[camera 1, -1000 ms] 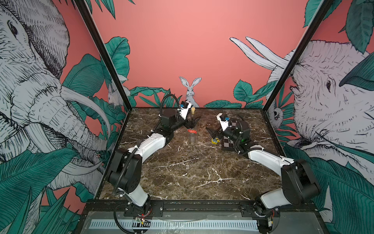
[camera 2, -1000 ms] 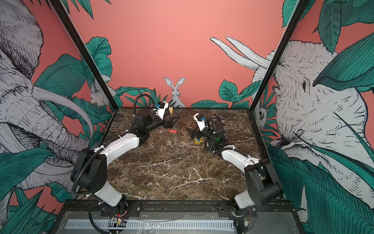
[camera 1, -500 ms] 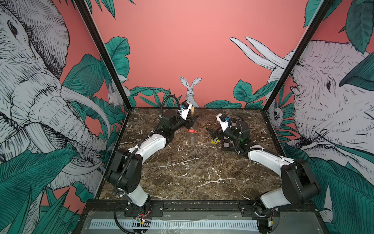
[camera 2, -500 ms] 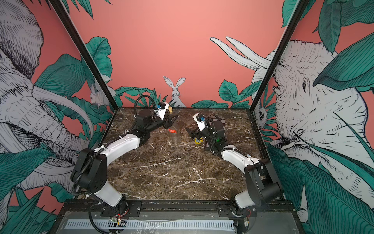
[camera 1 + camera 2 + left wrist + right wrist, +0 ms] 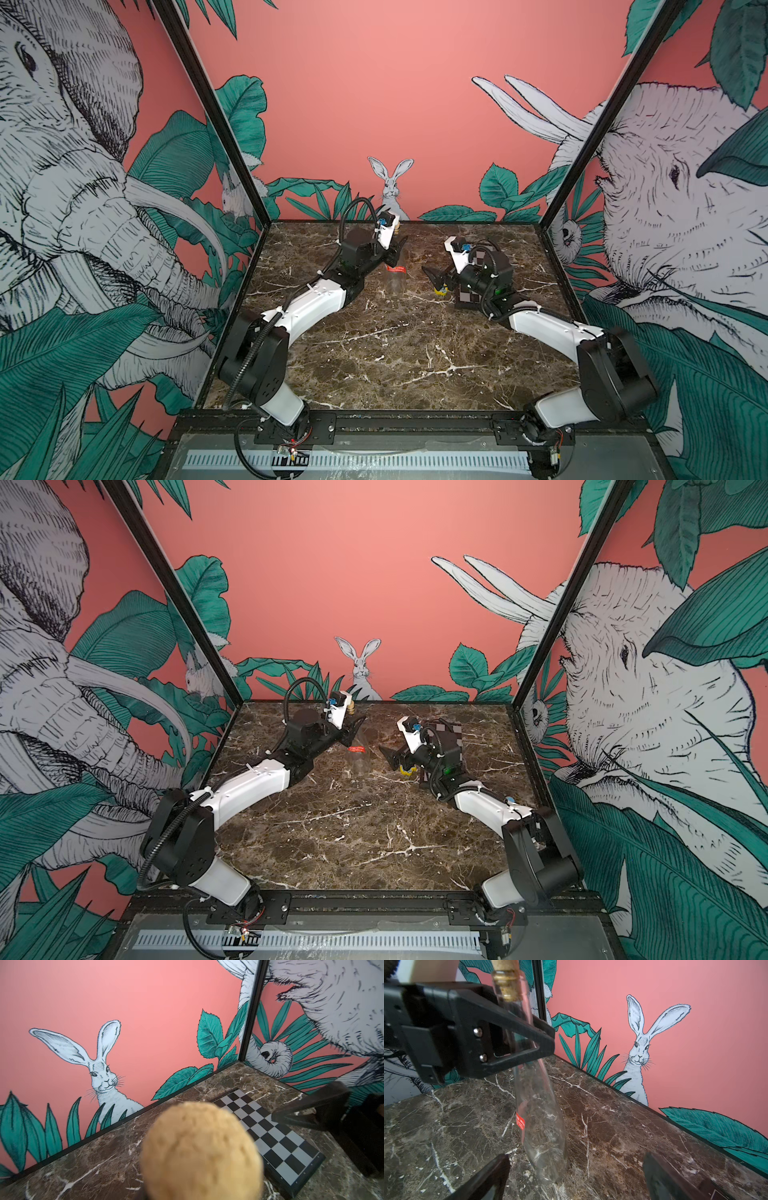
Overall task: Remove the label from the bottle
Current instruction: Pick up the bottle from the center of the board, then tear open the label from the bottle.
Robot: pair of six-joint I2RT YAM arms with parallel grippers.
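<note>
A tall clear glass bottle [image 5: 394, 284] stands upright on a dark marble surface [image 5: 395, 357], toward the back and between two robot arms. A small red label [image 5: 395, 269] is stuck on the bottle's shoulder, where the body begins to narrow. In the right wrist view the label [image 5: 520, 1123] carries tiny white print, too small to read. A tan cork [image 5: 201, 1153] plugs the top and fills the left wrist view as a blur.

The left gripper [image 5: 545, 1042] has its fingers [image 5: 508, 1060] set narrow on the neck just under the cork, one on each side of the glass. They are above the label and do not touch it. The right gripper [image 5: 432, 277] is near the bottle but apart from it, its fingers [image 5: 492, 1176] spread wide and pointing at the bottle's lower body.

A small yellow object [image 5: 441, 289] sits just beside the right fingers. A black-and-white checkerboard [image 5: 270, 1136] lies flat on the surface under the right arm. The small marks along its edge cannot be read.
</note>
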